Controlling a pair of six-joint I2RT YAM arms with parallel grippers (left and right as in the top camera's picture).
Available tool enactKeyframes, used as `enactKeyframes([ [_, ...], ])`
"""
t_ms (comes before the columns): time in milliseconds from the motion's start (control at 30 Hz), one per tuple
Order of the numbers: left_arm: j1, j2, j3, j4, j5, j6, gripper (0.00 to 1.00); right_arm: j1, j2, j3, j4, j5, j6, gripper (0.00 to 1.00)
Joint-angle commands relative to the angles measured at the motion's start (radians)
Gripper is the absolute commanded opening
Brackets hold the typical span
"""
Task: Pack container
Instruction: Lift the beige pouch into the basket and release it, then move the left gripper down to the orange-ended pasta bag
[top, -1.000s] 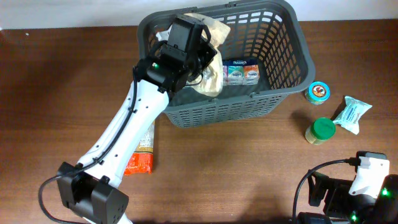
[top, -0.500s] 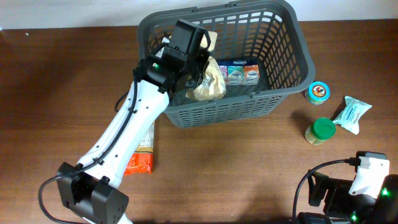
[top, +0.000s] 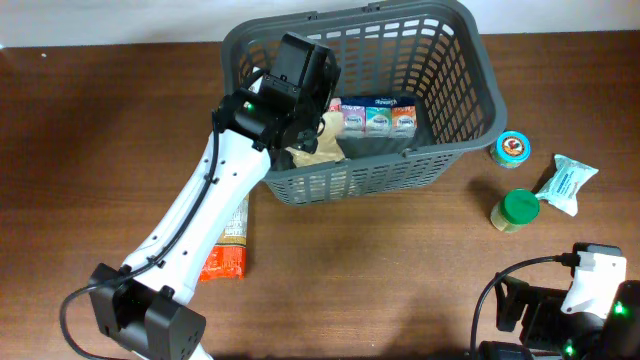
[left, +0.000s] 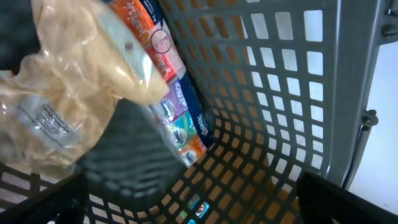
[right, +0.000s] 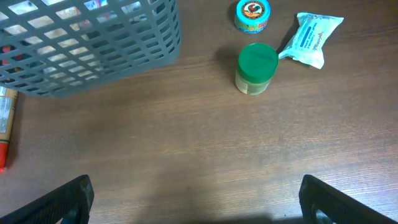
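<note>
The container (top: 482, 80), a dark grey slotted basket, stands at the back of the table. On its floor lie a crumpled beige bag (top: 318, 150) and a row of small cartons (top: 378, 115). My left gripper (top: 300, 88) hangs above the basket at its left end, well above the bag. In the left wrist view the bag (left: 62, 93) and the cartons (left: 171, 87) lie free below my left gripper (left: 199, 208), whose jaws stand wide apart with nothing between them. My right gripper (right: 199, 202) is open over bare table at the front right.
Right of the basket stand a small tin (top: 512, 147) and a green-lidded jar (top: 517, 210), with a white and blue packet (top: 567, 183) beside them. An orange packet (top: 228, 245) lies under my left arm, left of the basket. The right arm (top: 592, 285) sits at the front right corner.
The left gripper held the beige bag above the basket. It has opened, and the bag has dropped to the basket floor, uncovering the purple carton. The right arm has not moved.
</note>
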Motion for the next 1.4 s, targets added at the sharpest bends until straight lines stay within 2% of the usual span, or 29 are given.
enactKeyframes([
  [0,0.001,-0.04,0.015,-0.011,0.023,-0.027,0.98,0.005,0.003,-0.001,0.002,-0.005,-0.007,0.99],
  [100,-0.002,-0.085,0.019,0.023,-0.077,0.065,0.97,0.005,0.003,-0.001,0.002,-0.005,-0.007,0.99],
  [200,-0.018,-0.148,0.019,0.129,-0.215,0.284,0.99,0.005,0.003,-0.001,0.002,-0.005,-0.007,0.99],
  [267,-0.026,-0.195,0.021,0.214,-0.265,0.533,0.99,0.005,0.003,-0.001,0.002,-0.005,-0.007,0.99],
  [367,-0.026,-0.272,0.027,0.281,-0.249,0.973,0.99,0.005,0.003,-0.001,0.002,-0.005,-0.007,0.99],
  [400,-0.026,-0.295,0.027,0.278,-0.249,1.1,0.99,0.005,0.003,-0.001,0.002,-0.005,-0.007,0.99],
  [467,-0.026,-0.354,0.027,0.23,-0.229,1.433,0.99,0.005,0.003,-0.001,0.002,-0.005,-0.007,0.99],
  [533,-0.026,-0.402,0.027,0.15,-0.235,1.658,0.99,0.005,0.003,-0.001,0.002,-0.005,-0.007,0.99],
  [567,-0.026,-0.425,0.027,0.097,-0.262,1.708,0.99,0.005,0.003,-0.001,0.002,-0.005,-0.007,0.99],
  [600,-0.026,-0.445,0.027,0.043,-0.312,1.701,0.99,0.005,0.003,-0.001,0.002,-0.005,-0.007,0.99],
  [700,-0.016,-0.514,0.027,-0.175,-0.505,1.502,0.99,0.005,0.003,-0.001,0.002,-0.005,-0.007,0.99],
  [800,0.016,-0.591,0.024,-0.391,-0.504,1.382,0.99,0.005,0.003,-0.001,0.002,-0.005,-0.007,0.99],
  [867,0.022,-0.636,0.0,-0.494,-0.507,1.345,0.99,0.005,0.003,-0.001,0.002,-0.005,-0.007,0.99],
  [933,0.022,-0.684,-0.057,-0.561,-0.52,1.256,0.99,0.005,0.003,-0.001,0.002,-0.005,-0.007,0.99],
  [967,0.022,-0.727,-0.126,-0.586,-0.519,1.168,0.99,0.005,0.003,-0.001,0.002,-0.005,-0.007,0.99],
  [1133,0.022,-0.862,-0.377,-0.577,-0.496,1.009,0.99,0.005,0.003,-0.001,0.002,-0.005,-0.007,0.99],
  [1367,0.022,-0.958,-0.695,-0.46,-0.389,0.997,0.99,0.005,0.003,-0.001,0.002,-0.005,-0.007,0.99],
])
